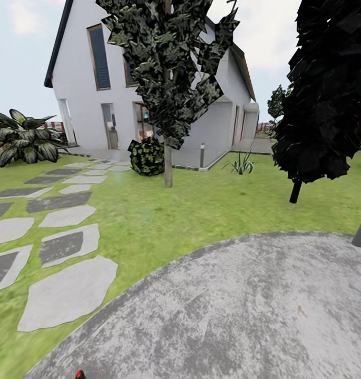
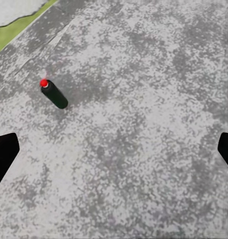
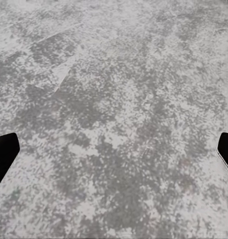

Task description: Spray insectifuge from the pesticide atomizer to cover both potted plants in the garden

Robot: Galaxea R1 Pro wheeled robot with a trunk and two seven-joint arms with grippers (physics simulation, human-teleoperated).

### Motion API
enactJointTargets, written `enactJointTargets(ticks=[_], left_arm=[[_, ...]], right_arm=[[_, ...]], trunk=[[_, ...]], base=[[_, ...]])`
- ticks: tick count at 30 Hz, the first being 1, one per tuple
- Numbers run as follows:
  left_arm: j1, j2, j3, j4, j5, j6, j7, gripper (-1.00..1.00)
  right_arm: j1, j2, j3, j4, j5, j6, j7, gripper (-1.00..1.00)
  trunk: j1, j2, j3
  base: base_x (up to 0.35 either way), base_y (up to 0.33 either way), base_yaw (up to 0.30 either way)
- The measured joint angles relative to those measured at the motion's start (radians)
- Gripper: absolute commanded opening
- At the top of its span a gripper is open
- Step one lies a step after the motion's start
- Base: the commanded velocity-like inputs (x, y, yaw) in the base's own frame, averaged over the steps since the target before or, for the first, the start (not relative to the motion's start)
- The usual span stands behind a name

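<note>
Grey patio (image 2: 143,149) bears pesticide atomizer (image 2: 55,93), untouched; left hand (image 2: 114,149) and right hand (image 3: 114,149) spread wide, empty. Pickup, spraying remain.

Right wrist cam looks down on the stone patio (image 3: 114,99), a grey surface w/ mottled light and dark patches. A faint thin line runs across it in the far part; darker blotches sit toward the near part. Two black fingertips (image 3: 3,154) of the right gripper (image 3: 114,154) show at opposite edges of the frame, spread wide apart, w/ bare stone between them. They hold nothing.
</note>
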Motion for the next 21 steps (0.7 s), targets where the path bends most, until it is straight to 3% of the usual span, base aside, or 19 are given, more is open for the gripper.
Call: enactJointTargets(ticks=[14,21], left_arm=[[0.0,0.0,0.0,0.0,0.0,0.0,0.0,1.0],[0.0,0.0,0.001,0.0,0.0,0.0,0.0,1.0]], right_arm=[[0.0,0.004,0.003,-0.003,0.0,-0.005,0.001,1.0],[0.0,0.003,0.004,0.0,0.003,-0.077,0.007,1.0]], trunk=[[0.0,0.0,0.0],[0.0,0.0,0.0]], base=[[0.268,-0.198,0.0],[0.291,-0.175,0.0]])
